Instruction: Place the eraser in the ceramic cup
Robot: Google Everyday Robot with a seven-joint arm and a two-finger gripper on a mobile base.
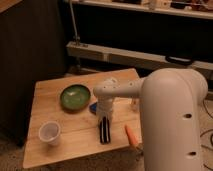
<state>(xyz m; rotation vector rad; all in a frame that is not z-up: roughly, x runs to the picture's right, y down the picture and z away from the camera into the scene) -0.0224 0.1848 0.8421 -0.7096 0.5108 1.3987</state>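
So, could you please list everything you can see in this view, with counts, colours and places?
table: one, light wood, middle of the view
green bowl: one, green, far-left part of the table
ceramic cup: one, white, upright, near-left part of the table
eraser: one, black with pale stripes, lying flat near the front edge, right of the cup
blue piece: one, blue, between the bowl and the gripper, partly hidden
orange stick: one, orange, right of the eraser by the table's edge
whitish bottle: one, pale, right side of the table, beside the arm
shelf: one, grey, behind the table
arm: one, white, reaching in from the right
gripper: one, white, at the eraser's far end
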